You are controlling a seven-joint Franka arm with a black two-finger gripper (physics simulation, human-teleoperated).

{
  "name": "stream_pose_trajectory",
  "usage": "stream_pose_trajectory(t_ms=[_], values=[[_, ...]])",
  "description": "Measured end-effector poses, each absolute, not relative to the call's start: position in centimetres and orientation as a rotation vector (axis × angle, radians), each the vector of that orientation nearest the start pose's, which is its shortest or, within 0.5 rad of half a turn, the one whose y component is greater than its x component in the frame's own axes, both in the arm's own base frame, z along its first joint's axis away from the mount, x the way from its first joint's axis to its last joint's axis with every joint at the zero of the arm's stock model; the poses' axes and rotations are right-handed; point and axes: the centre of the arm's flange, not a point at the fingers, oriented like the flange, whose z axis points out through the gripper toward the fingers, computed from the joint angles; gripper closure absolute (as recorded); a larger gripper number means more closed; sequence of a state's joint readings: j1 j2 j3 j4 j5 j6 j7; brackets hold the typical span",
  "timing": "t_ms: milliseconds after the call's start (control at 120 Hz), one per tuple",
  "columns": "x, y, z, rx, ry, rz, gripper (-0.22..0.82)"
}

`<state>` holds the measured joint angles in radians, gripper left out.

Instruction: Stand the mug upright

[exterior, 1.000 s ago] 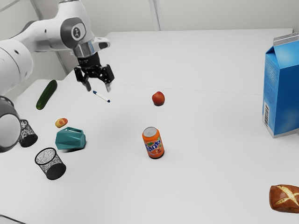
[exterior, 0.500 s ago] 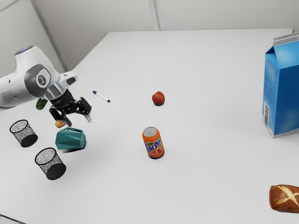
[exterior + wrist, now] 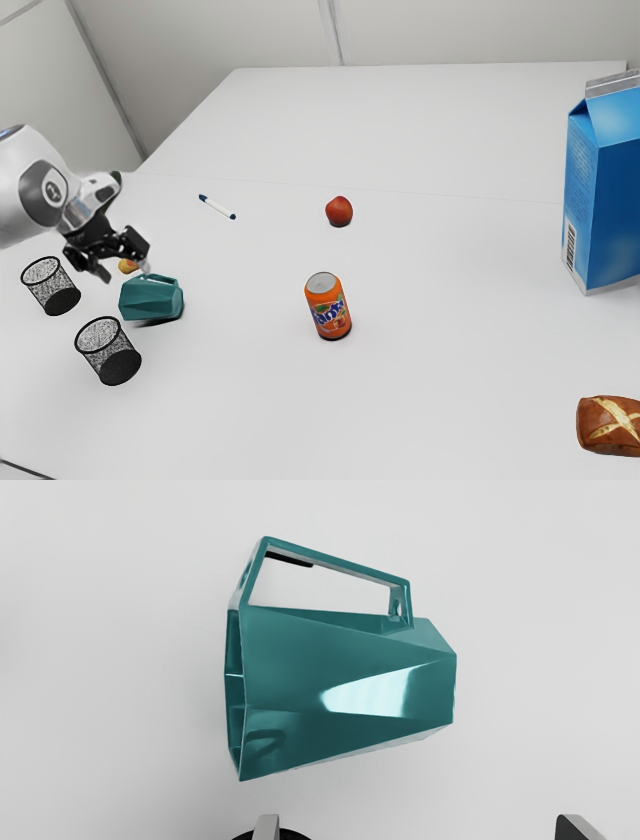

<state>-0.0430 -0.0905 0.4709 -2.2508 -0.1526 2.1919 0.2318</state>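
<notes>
The gripper [image 3: 124, 275] hangs above the table's left part in the exterior view, just up and to the left of the teal mug [image 3: 152, 299]. The mug lies on its side, its handle showing along its upper side. In the wrist view the faceted mug [image 3: 345, 680] lies ahead of the gripper [image 3: 417, 825], whose two fingers stand wide open with nothing held between them. Its open mouth faces the side of the finger near the dark round rim, and the handle points away from the fingers.
Two black mesh cups [image 3: 110, 352] [image 3: 52, 286] stand close to the mug. A yellow-red fruit [image 3: 128, 266] lies behind it. Farther off are a pen [image 3: 217, 207], a red fruit [image 3: 339, 211], an orange can [image 3: 328, 306], a blue carton [image 3: 604, 190] and bread [image 3: 610, 425].
My arm has swung toward the exterior view's left and lower, from near the pen to beside the mug. The cucumber has become hidden behind the arm. The mug has not moved.
</notes>
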Motion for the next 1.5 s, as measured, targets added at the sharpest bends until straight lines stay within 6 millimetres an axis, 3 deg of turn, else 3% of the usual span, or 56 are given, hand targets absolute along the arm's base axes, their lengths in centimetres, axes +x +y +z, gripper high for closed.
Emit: stream_pose_trajectory(t_ms=[225, 458, 825, 1117, 1500], values=[[47.0, 22.4, 37.0, -3.318, -0.468, -0.118, 0.00], [46.8, 23.3, 36.5, -3.411, -0.461, -0.246, 0.00], [45.7, 24.7, 35.7, -3.446, -0.287, -0.292, 0.00], [44.1, 28.3, 33.5, -3.468, -0.339, -0.325, 0.00], [45.0, 27.7, 32.8, -3.548, -0.281, -0.469, 0.00]])
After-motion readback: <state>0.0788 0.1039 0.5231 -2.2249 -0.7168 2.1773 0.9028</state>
